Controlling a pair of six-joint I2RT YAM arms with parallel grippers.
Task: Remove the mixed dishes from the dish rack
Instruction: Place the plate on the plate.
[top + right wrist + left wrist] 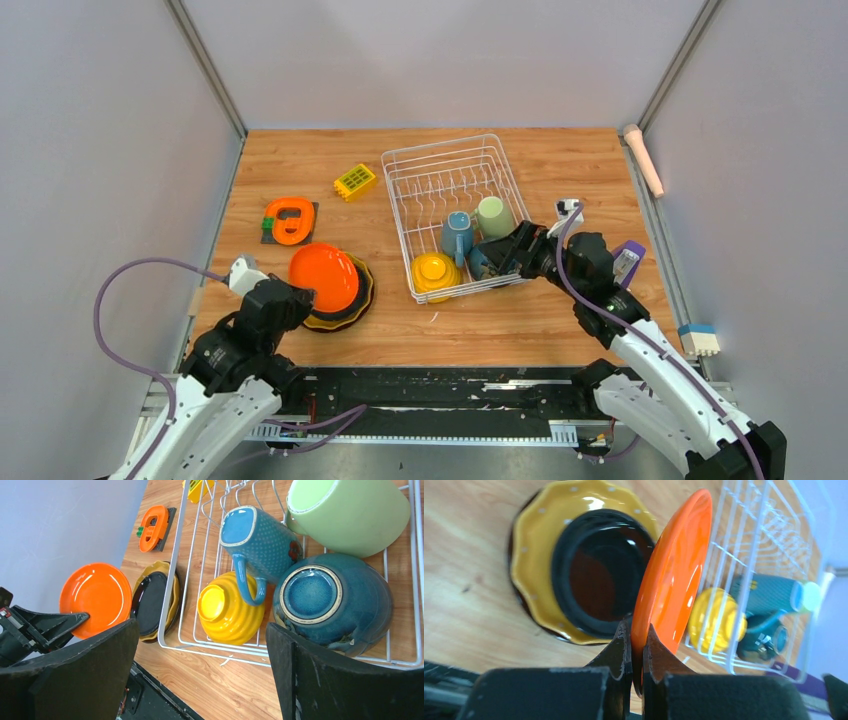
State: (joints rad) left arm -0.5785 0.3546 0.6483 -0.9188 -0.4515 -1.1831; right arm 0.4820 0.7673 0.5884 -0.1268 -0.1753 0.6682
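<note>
Now, left hand [636,647] clamped on orange plate [671,580], right hand [496,258] spread wide near dark bowl [330,600] in dish rack [430,185].

Wooden table [540,322], pale grey walls [430,60] on three sides, metal corner posts [207,68], black strip [440,385] along near edge, even, perhaps overhead, light

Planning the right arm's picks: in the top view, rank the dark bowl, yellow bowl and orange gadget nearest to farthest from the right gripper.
From the right gripper:
1. dark bowl, at its fingertips, near-right corner of the rack.
2. yellow bowl, rack's near-left corner.
3. orange gadget, far left of the rack.
</note>
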